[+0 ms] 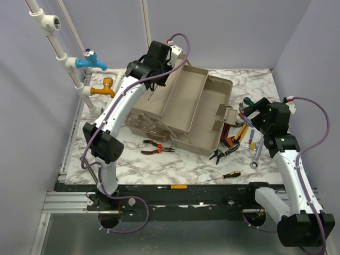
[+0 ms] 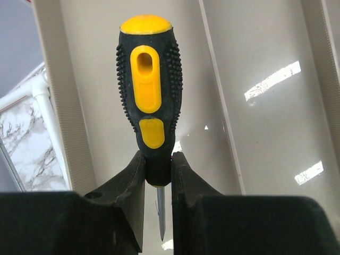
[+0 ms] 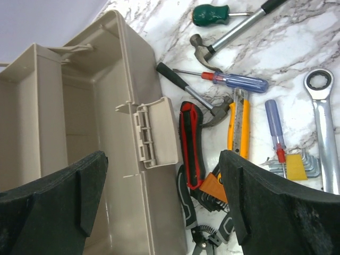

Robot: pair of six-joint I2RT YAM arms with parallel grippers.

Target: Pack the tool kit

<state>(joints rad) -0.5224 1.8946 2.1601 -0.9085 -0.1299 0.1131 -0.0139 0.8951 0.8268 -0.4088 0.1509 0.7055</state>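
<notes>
Counter (image 1: 159, 171) first: a marble top, with the beige toolbox (image 1: 191, 101) lying open in the middle of it. Loose pliers, wrenches and screwdrivers are spread at its right side and in front of it. The parts of the trays that I can see look bare, so I judge that the packing has hardly begun.

My left tool (image 2: 158, 166) hangs over the open box, closed on the yellow-and-black screwdriver (image 2: 150, 85). This grip worries me. The fingers (image 2: 133, 180) pinch only the narrow neck of the handle, and the whole thick part stands out beyond them. I think it can swing or slide out during a quick move. If I release it from this height, it may bounce on the hard plastic or land on a tray edge instead of in a compartment.

My right tool (image 3: 162, 159) is wide open and holds nothing. It hovers above the right wall of the box and the latch flap (image 3: 156, 133), just beside a red-and-black handle (image 3: 192, 143). If I lower it here, one finger may strike the wall and push the box while the left arm is over it.

A smaller danger is the thin screwdriver (image 1: 178, 187) at the near edge of the counter, which a careless sweep could send off.
</notes>
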